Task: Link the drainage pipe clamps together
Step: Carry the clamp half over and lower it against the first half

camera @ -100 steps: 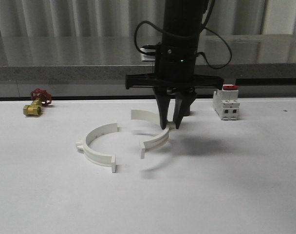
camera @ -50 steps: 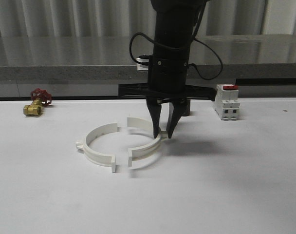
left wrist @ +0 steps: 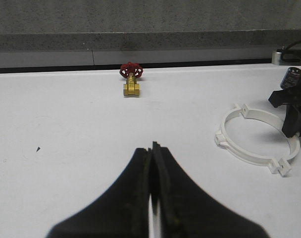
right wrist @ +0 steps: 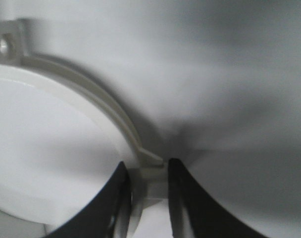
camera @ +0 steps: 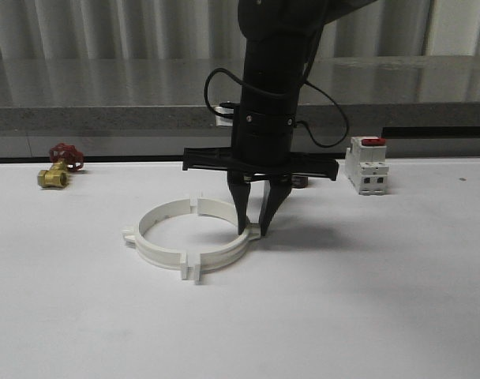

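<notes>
The right tool [camera: 253, 230] is clenched on the right half of the drainage pipe clamps [camera: 194, 238] — its fingers pinch the wall at the outer tab. That half lies against the left half on the white surface [camera: 366, 308], flanges meeting front and back into one ring. The joining step looks nearly done; next, probably press the flanges flush, then let go. The left tool [left wrist: 151, 163] hangs clenched and empty, well apart.

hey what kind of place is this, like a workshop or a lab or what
Probably a robot test bench in a lab or workshop. A plain white table holds plumbing and electrical parts: white pipe clamps, a brass valve, a breaker. A grey counter runs behind.
</notes>
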`<act>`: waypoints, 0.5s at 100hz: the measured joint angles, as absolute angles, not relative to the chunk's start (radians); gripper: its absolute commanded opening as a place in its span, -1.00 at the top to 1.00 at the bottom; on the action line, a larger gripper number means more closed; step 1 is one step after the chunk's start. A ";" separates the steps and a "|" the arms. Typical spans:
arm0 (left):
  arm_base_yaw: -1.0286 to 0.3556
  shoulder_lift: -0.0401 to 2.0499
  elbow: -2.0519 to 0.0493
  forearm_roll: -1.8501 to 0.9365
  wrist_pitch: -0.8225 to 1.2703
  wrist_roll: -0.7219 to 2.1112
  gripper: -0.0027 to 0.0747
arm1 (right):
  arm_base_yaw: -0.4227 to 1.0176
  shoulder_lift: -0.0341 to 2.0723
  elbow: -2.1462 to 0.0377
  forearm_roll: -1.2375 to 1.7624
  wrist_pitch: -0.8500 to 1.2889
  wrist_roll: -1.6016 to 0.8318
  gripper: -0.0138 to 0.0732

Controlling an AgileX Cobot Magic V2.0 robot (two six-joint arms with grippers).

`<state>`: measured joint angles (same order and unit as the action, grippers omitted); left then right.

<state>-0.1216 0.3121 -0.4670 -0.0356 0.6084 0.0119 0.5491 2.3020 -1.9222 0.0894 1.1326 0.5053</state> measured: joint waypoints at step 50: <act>-0.122 0.312 -0.467 -0.036 0.608 0.013 0.99 | 0.549 2.305 -1.926 0.095 1.122 0.505 -0.42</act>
